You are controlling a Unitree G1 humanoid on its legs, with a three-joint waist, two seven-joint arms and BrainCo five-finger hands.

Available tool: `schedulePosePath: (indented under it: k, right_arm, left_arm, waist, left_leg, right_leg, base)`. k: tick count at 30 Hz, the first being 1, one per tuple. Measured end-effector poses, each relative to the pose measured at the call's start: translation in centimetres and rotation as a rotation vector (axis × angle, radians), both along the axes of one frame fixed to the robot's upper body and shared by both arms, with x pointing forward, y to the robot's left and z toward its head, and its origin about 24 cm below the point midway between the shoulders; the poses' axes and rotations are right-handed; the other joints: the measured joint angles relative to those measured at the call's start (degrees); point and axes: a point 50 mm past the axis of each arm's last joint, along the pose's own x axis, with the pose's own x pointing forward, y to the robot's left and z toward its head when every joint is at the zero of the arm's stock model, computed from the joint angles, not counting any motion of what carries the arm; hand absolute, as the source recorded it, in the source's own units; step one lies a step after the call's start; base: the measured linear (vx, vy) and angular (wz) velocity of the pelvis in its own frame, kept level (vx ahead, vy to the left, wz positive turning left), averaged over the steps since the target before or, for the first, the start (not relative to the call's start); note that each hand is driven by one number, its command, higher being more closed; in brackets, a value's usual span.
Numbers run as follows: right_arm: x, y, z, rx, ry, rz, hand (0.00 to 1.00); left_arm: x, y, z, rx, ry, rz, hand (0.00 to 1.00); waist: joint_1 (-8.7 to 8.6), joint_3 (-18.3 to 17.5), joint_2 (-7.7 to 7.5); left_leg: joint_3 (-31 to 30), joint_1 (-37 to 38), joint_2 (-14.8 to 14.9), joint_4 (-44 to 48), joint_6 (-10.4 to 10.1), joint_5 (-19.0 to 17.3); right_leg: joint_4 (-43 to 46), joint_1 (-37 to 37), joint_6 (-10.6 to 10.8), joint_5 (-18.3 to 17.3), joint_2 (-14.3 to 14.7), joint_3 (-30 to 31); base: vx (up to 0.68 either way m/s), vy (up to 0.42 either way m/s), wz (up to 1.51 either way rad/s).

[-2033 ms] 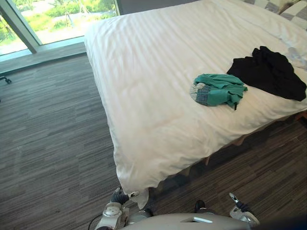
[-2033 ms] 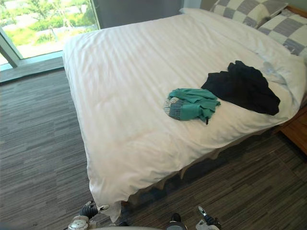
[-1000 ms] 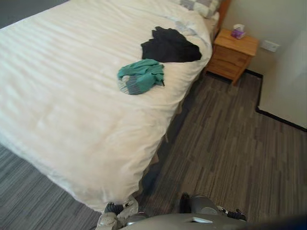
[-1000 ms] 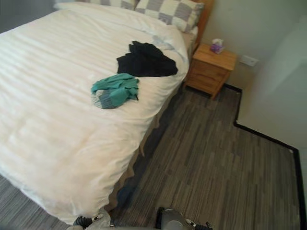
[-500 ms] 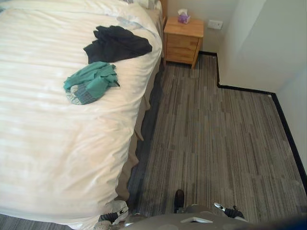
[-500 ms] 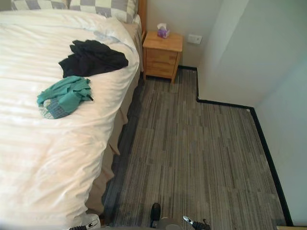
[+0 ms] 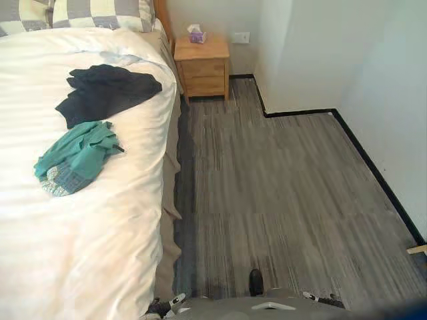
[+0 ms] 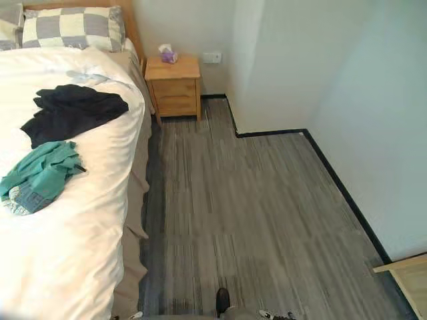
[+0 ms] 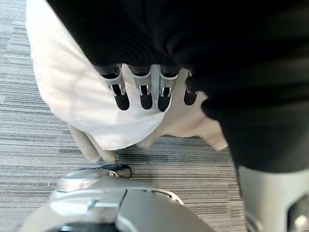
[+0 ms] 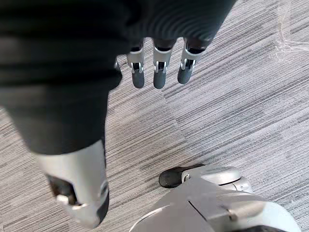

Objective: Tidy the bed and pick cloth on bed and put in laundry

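A white bed [image 7: 100, 220] takes up the left side. On it lies a crumpled teal cloth [image 7: 73, 157], and a black cloth [image 7: 107, 93] lies just beyond it, nearer the checked pillows [image 7: 100, 13]. My left hand [image 9: 140, 92] hangs low beside the duvet's hanging corner [image 9: 96, 106], fingers straight and holding nothing. My right hand [image 10: 159, 72] hangs over the striped carpet [image 10: 227, 96], fingers straight and empty too. Both hands are far from the cloths.
A wooden nightstand [image 7: 202, 63] with a tissue box [image 7: 197, 35] stands by the bed's head. White walls with a jutting corner [image 7: 267, 80] bound the grey carpet [image 7: 280, 187] on the right. A pale wooden edge [image 8: 403, 277] shows at the lower right.
The camera has swung to the right: the bed slid to the view's left, and the nightstand, walls and carpet came in. The cloths lie as before on the bed.
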Motion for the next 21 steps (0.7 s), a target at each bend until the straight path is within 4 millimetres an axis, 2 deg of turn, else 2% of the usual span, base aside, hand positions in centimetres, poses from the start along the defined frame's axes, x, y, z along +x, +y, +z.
schedulePosePath:
  k: [8,9,12,13,15,16,17,18,19,20,21]
  right_arm:
    - [0.0,0.0,0.0,0.0,-0.001,-0.002,0.0]
    - [0.0,0.0,0.0,0.0,-0.001,-0.005,0.0]
    - [0.0,-0.1,0.0,0.002,-0.005,-0.02,0.0]
    - [0.1,-0.1,0.0,0.004,-0.009,-0.03,0.0]
    - [0.1,-0.2,0.1,0.013,-0.017,-0.046,0.0]
    - [0.1,0.0,0.0,0.016,-0.017,-0.037,0.0]
    - [0.5,0.3,0.0,0.025,-0.024,-0.023,0.0]
    - [0.7,0.3,0.1,0.026,-0.028,0.003,0.0]
    - [0.8,0.2,0.1,0.023,-0.03,0.008,0.0]
    - [0.9,0.1,0.1,0.021,-0.035,0.012,0.0]
    - [1.2,0.1,0.2,0.019,-0.041,0.016,0.0]
  left_arm:
    - [-0.1,0.3,0.0,0.008,-0.001,0.002,0.0]
    - [-0.1,0.3,0.1,0.01,-0.005,0.003,0.0]
    - [0.3,0.4,0.2,0.015,-0.027,0.014,0.0]
    - [0.3,0.3,0.2,0.013,-0.029,0.023,0.0]
    - [0.1,0.2,0.2,0.012,-0.031,0.038,0.0]
    - [0.0,0.3,0.3,0.014,-0.04,0.052,0.0]
    - [-0.1,0.9,0.4,0.028,-0.046,0.067,0.0]
    - [-0.1,1.2,0.6,0.042,-0.059,0.105,0.0]
    - [-0.1,1.1,0.5,0.039,-0.061,0.112,0.0]
    - [0.4,1.0,0.7,0.041,-0.086,0.118,0.0]
    - [0.5,0.8,0.7,0.037,-0.102,0.124,0.0]
  waist:
    - [-0.02,0.1,-0.2]
    - [-0.03,0.2,-0.34]
    - [-0.01,0.3,-0.62]
    - [0.04,0.5,-0.44]
    - [0.08,0.9,0.25]
    - [0.23,1.0,0.08]
    - [0.26,1.9,-0.96]
    - [0.52,2.4,-1.52]
    - [0.76,2.7,-1.23]
    - [1.24,3.6,-1.44]
    - [1.99,3.8,-1.14]
  left_leg:
    - [-0.2,-0.1,-0.2,-0.7,0.3,0.5]
    - [-0.2,0.0,-0.3,-1.2,0.5,0.8]
    - [-0.5,-0.1,-0.2,-2.2,0.5,1.1]
    - [-0.4,-0.2,0.2,-2.2,0.2,0.9]
    - [0.4,-0.8,1.9,0.1,-2.9,-1.1]
    - [1.1,-2.1,3.1,4.6,-5.0,-2.4]
    - [1.9,-5.1,3.9,13.0,-5.0,-2.4]
    - [3.3,-9.6,5.9,24.7,-6.4,-1.2]
    - [3.9,-11.6,7.2,30.3,-7.3,0.3]
    - [4.8,-14.8,8.8,39.2,-7.8,3.8]
    - [4.6,-16.9,8.3,41.3,-6.0,1.5]
  right_leg:
    - [0.0,-0.3,0.1,-0.1,-0.3,-0.9]
    - [0.0,-0.5,0.8,-0.6,-0.5,-1.4]
    - [0.0,-0.7,0.0,-1.6,-0.7,-3.0]
    - [0.0,-0.6,-0.3,-1.8,-0.6,-3.7]
    - [0.3,0.2,-0.4,-3.2,-0.3,-8.1]
    - [0.4,0.9,-0.8,-3.7,-0.3,-9.8]
    - [0.1,1.3,-1.0,-3.9,-0.4,-9.9]
    - [0.1,2.4,-1.6,-4.4,-0.3,-9.4]
    - [0.2,3.3,-1.8,-4.8,-0.1,-8.9]
    - [0.4,5.3,-2.2,-5.6,-0.2,-7.4]
    - [0.4,6.1,-2.5,-6.3,-0.6,-5.6]
  base:
    - [0.0,0.0,0.03]
    - [-0.01,0.006,0.16]
    - [0.02,0.015,0.15]
    - [0.06,-0.001,0.03]
    - [0.11,-0.017,-0.08]
    - [0.12,-0.019,-0.16]
    - [0.09,-0.076,-0.24]
    - [0.08,-0.094,-0.25]
    - [0.13,-0.121,-0.36]
    - [0.19,-0.064,-0.44]
    - [0.27,-0.03,-0.56]
